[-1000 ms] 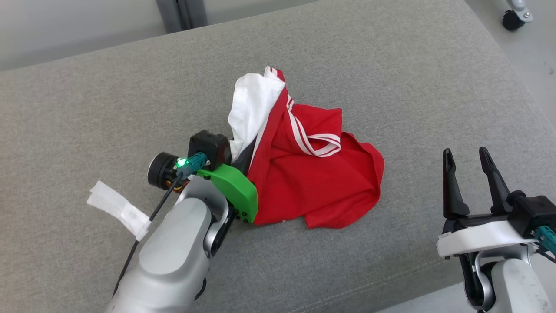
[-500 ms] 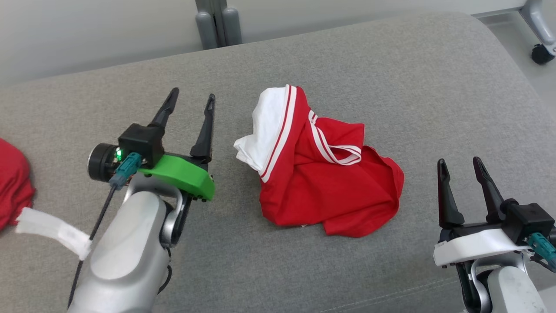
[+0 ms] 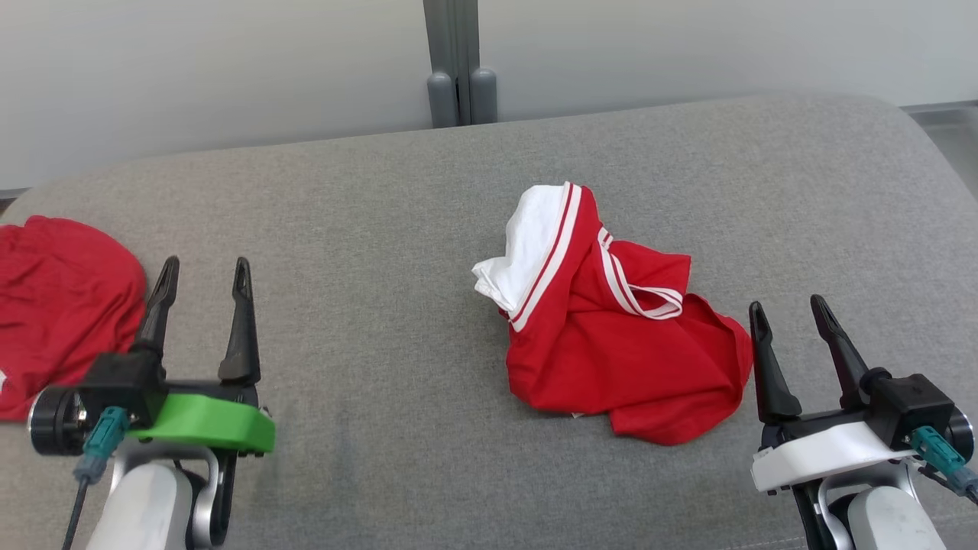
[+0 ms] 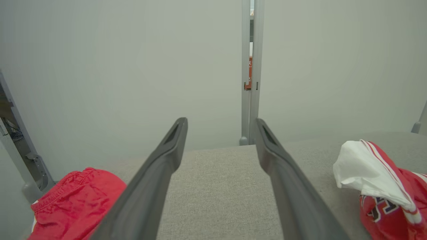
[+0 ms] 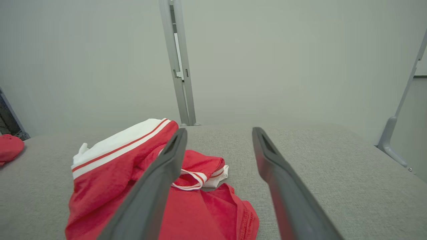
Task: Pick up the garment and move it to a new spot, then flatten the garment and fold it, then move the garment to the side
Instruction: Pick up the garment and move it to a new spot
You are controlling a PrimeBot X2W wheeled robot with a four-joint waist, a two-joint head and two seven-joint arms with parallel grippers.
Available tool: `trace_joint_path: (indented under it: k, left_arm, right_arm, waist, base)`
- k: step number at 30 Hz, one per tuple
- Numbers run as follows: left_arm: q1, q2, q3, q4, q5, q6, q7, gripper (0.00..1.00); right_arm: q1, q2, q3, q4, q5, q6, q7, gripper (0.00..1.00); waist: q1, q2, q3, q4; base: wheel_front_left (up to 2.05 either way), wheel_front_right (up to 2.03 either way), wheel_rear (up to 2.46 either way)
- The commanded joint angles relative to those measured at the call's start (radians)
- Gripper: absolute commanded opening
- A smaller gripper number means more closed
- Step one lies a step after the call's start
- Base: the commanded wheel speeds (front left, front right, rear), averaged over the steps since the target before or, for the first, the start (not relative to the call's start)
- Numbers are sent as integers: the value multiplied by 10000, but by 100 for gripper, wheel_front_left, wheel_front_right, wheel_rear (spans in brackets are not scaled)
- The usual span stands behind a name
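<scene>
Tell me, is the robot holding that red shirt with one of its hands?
No, nothing is held. The left hand and the right hand are both open and empty. The red-and-white garment lies crumpled on the grey cushion between them.

My left fingers (image 3: 241,328) are two long, dark, tapering blades, hollowed near the tips, fixed to a black block (image 3: 122,378) on a bright green plate (image 3: 202,422). Beside it are a black cylinder (image 3: 50,420) and a teal plug (image 3: 103,441) trailing a thin black cable (image 3: 76,510), all on a silver-grey forearm (image 3: 149,504). My right fingers (image 3: 768,367) are the same dark pair but on a white plate (image 3: 825,454), with a second teal plug (image 3: 936,452) by a black housing (image 3: 909,399).
</scene>
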Motion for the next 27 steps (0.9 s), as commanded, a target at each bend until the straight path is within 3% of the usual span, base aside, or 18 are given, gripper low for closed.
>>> trace_joint_path:
  k: [1,15,27]
  left_arm:
    - [416,86,138,-127,115,18,-7,100]
    - [2589,-266,1259,-665,180,-259,-7,100]
    - [2858,-605,1223,-447,313,-837,-9,100]
  right_arm:
    - [113,-47,26,13,22,-14,-30,100]
    - [723,-179,446,-247,110,-14,260,100]
    - [1157,-154,405,-547,90,-14,556,100]
  waist:
    - [0,0,-286,212]
    - [0,0,-646,295]
    - [0,0,-752,347]
  base:
    - [0,0,0]
    - [0,0,0]
    - [0,0,0]
